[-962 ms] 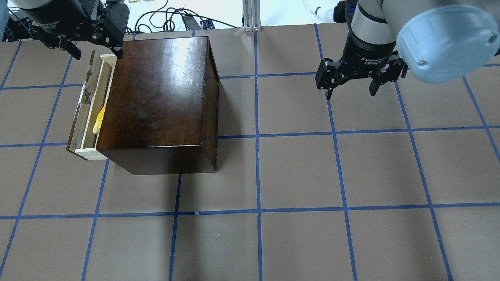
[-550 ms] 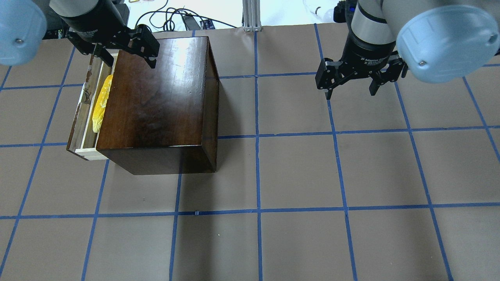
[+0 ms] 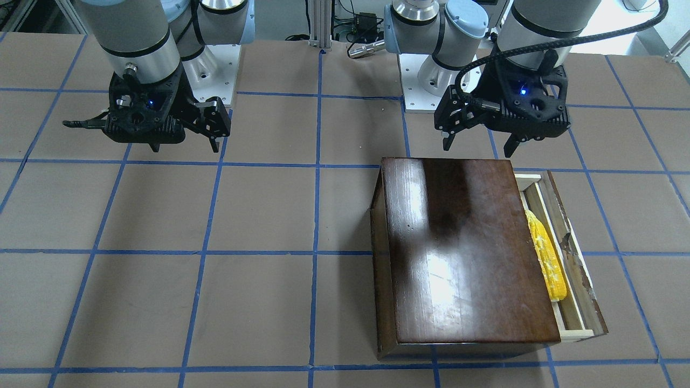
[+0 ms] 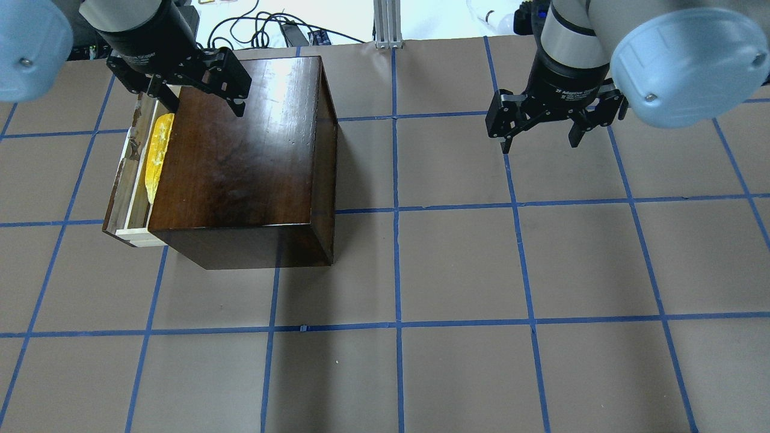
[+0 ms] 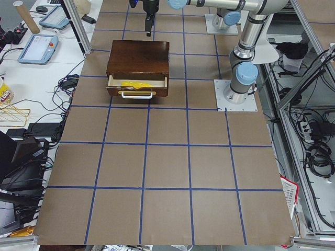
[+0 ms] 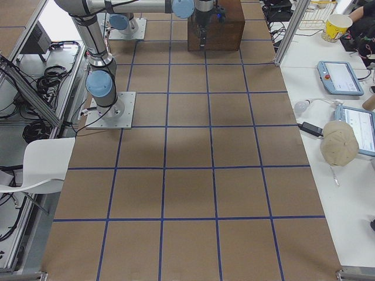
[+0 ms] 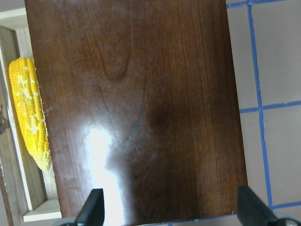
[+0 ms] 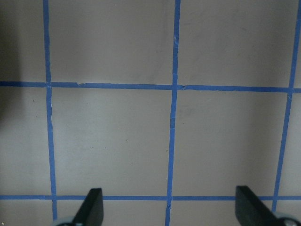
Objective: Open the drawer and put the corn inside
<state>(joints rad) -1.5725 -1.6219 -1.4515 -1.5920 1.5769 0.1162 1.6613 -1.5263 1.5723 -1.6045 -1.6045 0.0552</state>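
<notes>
Seems finished: finds the corn (image 4: 157,150) lying inside the drawer (image 4: 127,183), open at the left side of the box (image 4: 240,156). Shows left gripper (image 4: 195,103) above the box's far edge and right gripper (image 4: 540,142) well apart to the right, both spread and empty. Needs nothing more, probably.

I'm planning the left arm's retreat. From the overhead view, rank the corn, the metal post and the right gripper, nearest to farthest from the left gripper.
1. The corn, lying in the open drawer, just beside the left gripper.
2. The metal post, at the view's top centre.
3. The right gripper, far across on the robot's right side.
</notes>
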